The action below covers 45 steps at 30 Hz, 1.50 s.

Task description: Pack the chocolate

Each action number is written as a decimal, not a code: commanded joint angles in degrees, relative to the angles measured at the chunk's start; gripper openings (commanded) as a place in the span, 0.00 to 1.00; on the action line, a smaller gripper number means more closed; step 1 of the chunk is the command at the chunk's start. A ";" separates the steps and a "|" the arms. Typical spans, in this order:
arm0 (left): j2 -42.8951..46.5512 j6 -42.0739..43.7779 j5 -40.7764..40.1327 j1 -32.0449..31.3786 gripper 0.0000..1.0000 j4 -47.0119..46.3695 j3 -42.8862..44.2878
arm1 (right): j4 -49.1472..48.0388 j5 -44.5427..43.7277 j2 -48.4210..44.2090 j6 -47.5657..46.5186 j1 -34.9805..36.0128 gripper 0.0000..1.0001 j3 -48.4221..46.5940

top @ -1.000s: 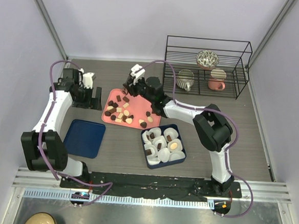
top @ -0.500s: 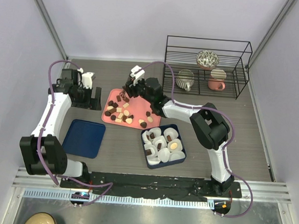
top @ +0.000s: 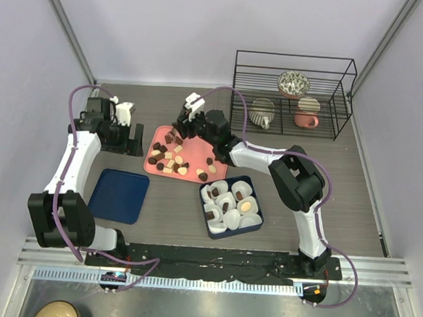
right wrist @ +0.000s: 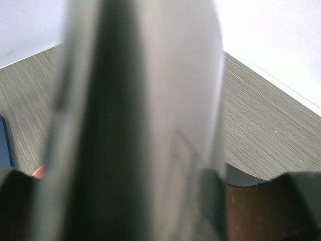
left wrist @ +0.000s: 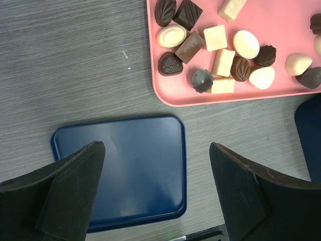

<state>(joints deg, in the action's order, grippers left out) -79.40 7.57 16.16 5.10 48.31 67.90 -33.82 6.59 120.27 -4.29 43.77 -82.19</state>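
Nearest is the blue box (top: 260,205) of paper cups (top: 230,218), with the blue lid (left wrist: 125,165) at its 9 o'clock and bare table (top: 355,183) at 3. The left claw (left wrist: 156,148) is wide open and empty. The chocolate (top: 169,158) sits on the pink tray (top: 160,134) at 11 o'clock. The right claw (top: 180,127) is at the tray's far edge, and its own cam is blocked by blur, so I can't tell its grip. The wire rack (top: 260,81) is at 1.

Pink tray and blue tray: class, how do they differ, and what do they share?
The pink tray holds loose chocolates; the blue tray holds nothing. In the top view the pink tray lies farther back, the blue tray nearer and leftward. Both are shallow rounded rectangles.
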 commanded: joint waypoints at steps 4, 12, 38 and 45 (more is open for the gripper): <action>1.35 0.86 0.18 -0.01 0.91 -1.82 -0.31 | -2.92 0.27 0.40 1.31 0.09 0.53 -1.30; 1.79 1.57 -0.69 -0.01 0.91 -1.82 -1.10 | -2.04 0.00 0.84 2.19 -0.09 0.40 -0.86; 4.25 1.83 -1.57 -0.01 0.89 0.73 -0.57 | 1.12 -6.33 -27.43 -1.86 -0.26 0.13 16.87; 4.77 2.18 -1.75 -0.09 0.89 2.57 -0.14 | 18.40 -5.80 -50.55 3.94 2.80 0.13 29.89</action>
<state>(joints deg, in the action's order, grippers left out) -76.58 9.26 14.50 5.10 49.54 66.06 -24.99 1.15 78.87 -3.40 43.99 -56.95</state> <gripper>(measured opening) 0.893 0.257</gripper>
